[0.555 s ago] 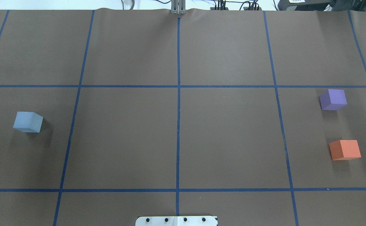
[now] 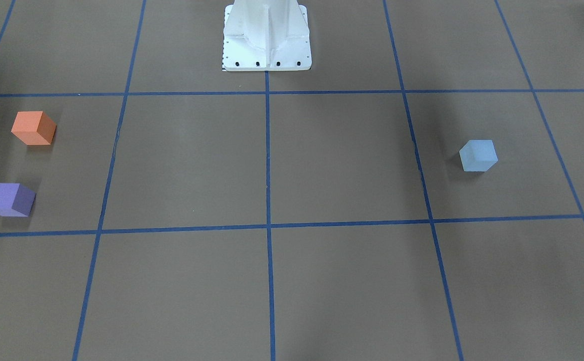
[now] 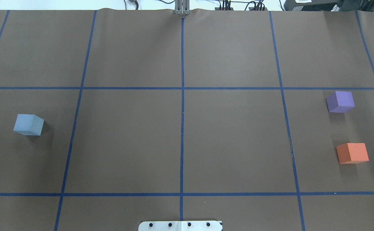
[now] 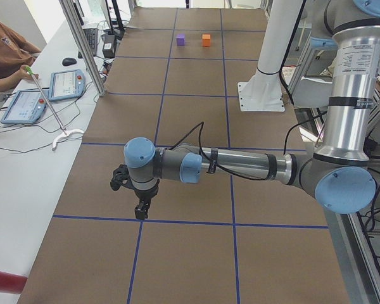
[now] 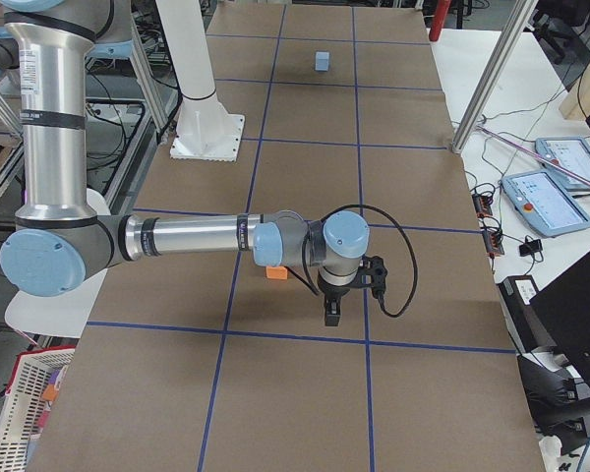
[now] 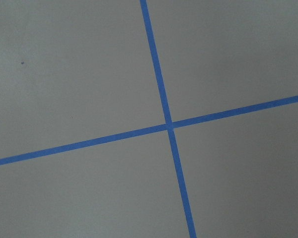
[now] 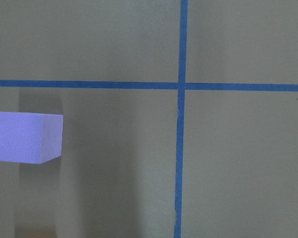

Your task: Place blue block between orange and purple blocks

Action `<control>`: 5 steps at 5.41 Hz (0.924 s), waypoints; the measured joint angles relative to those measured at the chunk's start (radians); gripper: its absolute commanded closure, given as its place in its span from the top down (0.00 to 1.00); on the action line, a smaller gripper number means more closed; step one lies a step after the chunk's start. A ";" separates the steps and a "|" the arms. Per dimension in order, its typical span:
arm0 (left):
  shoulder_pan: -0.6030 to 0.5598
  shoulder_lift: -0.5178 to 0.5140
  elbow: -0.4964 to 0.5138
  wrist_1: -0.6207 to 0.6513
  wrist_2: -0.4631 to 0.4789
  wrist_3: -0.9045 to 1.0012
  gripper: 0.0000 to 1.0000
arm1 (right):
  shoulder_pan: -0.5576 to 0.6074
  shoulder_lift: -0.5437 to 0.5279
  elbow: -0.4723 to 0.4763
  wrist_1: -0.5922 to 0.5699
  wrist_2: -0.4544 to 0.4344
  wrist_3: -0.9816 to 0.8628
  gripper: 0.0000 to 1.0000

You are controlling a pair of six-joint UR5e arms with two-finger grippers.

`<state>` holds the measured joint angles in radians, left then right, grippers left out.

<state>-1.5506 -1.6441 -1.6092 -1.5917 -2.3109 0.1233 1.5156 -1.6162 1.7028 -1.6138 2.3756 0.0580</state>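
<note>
Brown taped table; blue block pale, matte cube; left gripper, right gripper: opening unclear

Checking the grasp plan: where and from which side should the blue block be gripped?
Probably come straight down on the blue block and pinch two opposite side faces. It sits flat, alone, squared up with the tape lines, so rotate the wrist to match.
</note>
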 measured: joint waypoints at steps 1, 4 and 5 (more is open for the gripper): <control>0.017 -0.010 -0.036 0.015 -0.001 -0.005 1.00 | 0.000 0.000 0.003 0.000 0.001 0.000 1.00; 0.144 0.009 -0.161 0.004 -0.038 -0.210 1.00 | 0.000 0.004 0.005 0.000 0.001 0.000 1.00; 0.177 0.010 -0.183 -0.004 -0.059 -0.259 1.00 | 0.000 0.005 0.005 0.000 0.001 -0.001 1.00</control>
<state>-1.3731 -1.6343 -1.7927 -1.5956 -2.3702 -0.1356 1.5156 -1.6116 1.7077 -1.6138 2.3762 0.0574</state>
